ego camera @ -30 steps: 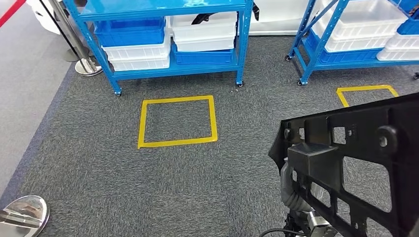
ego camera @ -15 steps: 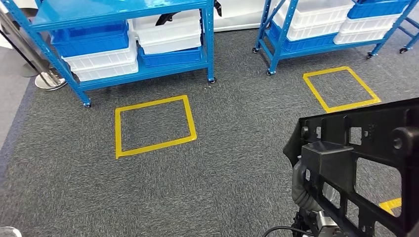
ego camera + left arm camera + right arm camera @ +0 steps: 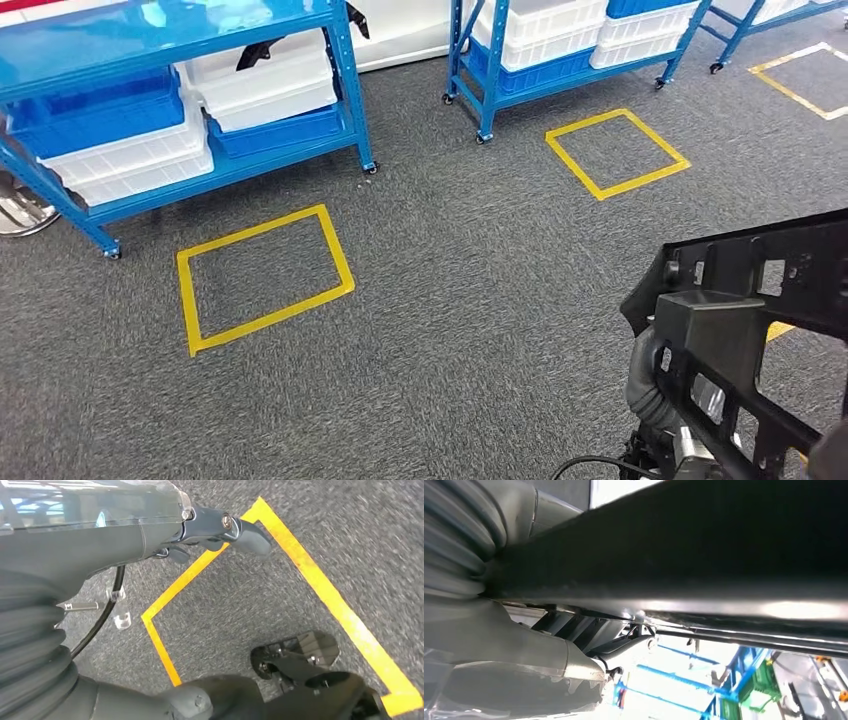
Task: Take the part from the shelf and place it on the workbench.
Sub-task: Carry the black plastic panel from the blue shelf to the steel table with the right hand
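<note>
A wide grey carpet floor (image 3: 480, 300) is seen from the head view, with lots of open room in the middle. Three blue shelves stand along the far edge. The left blue shelf (image 3: 170, 30) is loaded with blue and white bins (image 3: 265, 85), and a dark piece is seen in the top white bin. The middle blue shelf (image 3: 480, 70) holds more bins and is set apart from the first one by a gap of carpet. Yellow tape squares are stuck on the carpet: one yellow square (image 3: 262, 278) lies just in front of the left shelf, and another yellow square (image 3: 617, 152) lies in front of the middle shelf.

The black part (image 3: 745, 330) is held up over the carpet at the near right corner of the view, well apart from the shelves. It is a big flat frame with holes cut in it. The right hand (image 3: 524, 660) is pressed up against the part (image 3: 704, 555) and is gripping it, though its fingers are hidden.

The left hand (image 3: 150, 535) hangs over the carpet and a yellow tape line (image 3: 320, 590). Its fingers (image 3: 245, 532) are spread and nothing is held in them.
</note>
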